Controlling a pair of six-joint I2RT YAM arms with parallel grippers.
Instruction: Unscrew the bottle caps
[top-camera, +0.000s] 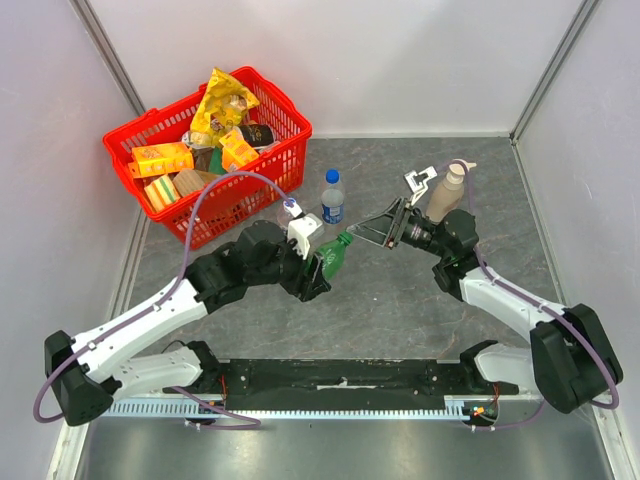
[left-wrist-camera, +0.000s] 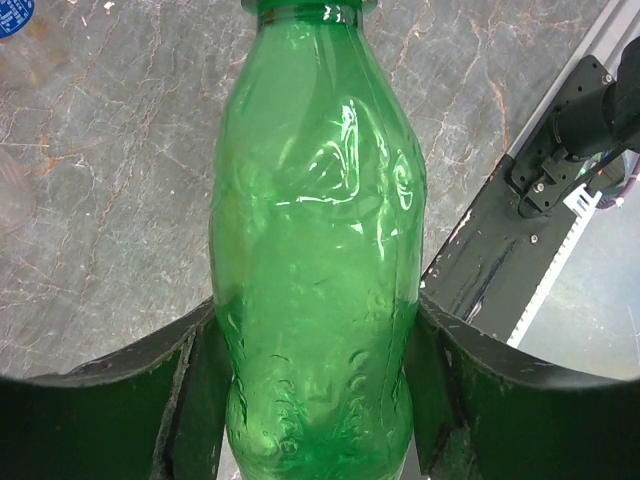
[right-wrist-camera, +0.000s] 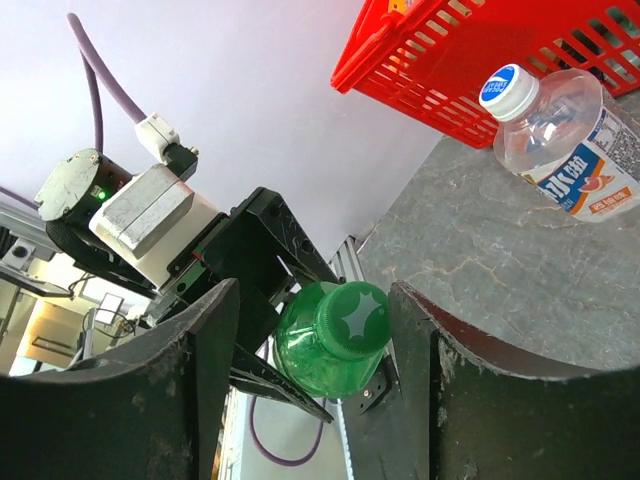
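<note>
the bottle caps (top-camera: 333, 178) are all sitting on their bottles, and i am going through them from the left. at the far left, the red basket (top-camera: 265, 195) is standing near the back corner of the grey table (top-camera: 390, 315), carrying snack packets (top-camera: 225, 100). just right of its front corner, the first blue cap (top-camera: 291, 205) is peeking over the left arm, which is hiding most of its bottle. a little further right, the second blue cap (top-camera: 333, 177) is topping a clear bottle (top-camera: 333, 207) with a blue label, standing upright and apart from both arms.

the left gripper (left-wrist-camera: 320, 335) is clenching the green bottle (left-wrist-camera: 320, 200) around its lower body, a finger pressing on each side. in the top view the bottle is lying tilted in that grip, its neck pointing toward the right arm.

the green cap (right-wrist-camera: 350, 315) is sitting on that neck, right between the fingers of the right gripper (right-wrist-camera: 315, 290). those jaws are straddling it without clamping it. i am seeing a gap on one side, while the other finger (right-wrist-camera: 425, 340) is sitting just beside the cap's edge, and i cannot tell whether it is touching.

at the far right, a beige pump bottle (top-camera: 447, 195) is standing upright just behind the right wrist.
</note>
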